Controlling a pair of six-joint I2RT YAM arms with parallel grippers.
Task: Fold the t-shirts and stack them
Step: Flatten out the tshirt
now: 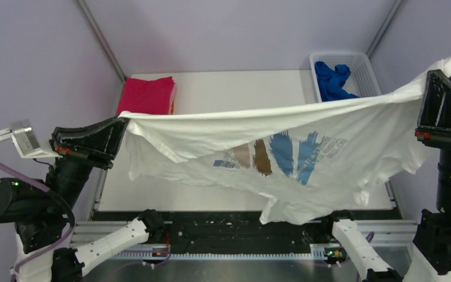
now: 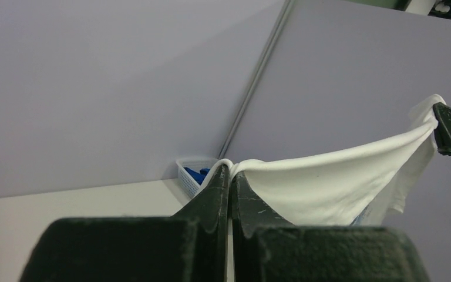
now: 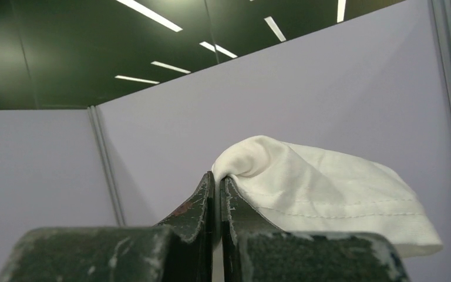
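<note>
— White cloth is held up in the air: which step is in hand?
— The white t-shirt (image 1: 282, 147) is judged to be at the spreading-out step, with no fold made yet. It is hung just in front of the basket (image 1: 365, 63), stretched by its top edge between the two arms. The left gripper (image 1: 123, 122) is pressed together on one corner, well apart from the basket. The right gripper (image 1: 432, 75) is pinched on the other corner, just beside it.
— What is called for next?
— Probably the shirt is to be lowered flat onto the table (image 1: 235, 88) under even tension, so that no creases are laid in.
— And the count?
— One white t-shirt. One basket. One magenta folded t-shirt (image 1: 147, 94), well apart from the basket, with an orange edge (image 1: 172, 104) at its side that cannot be made out surely. One blue t-shirt (image 1: 333, 79), crumpled inside the basket.
</note>
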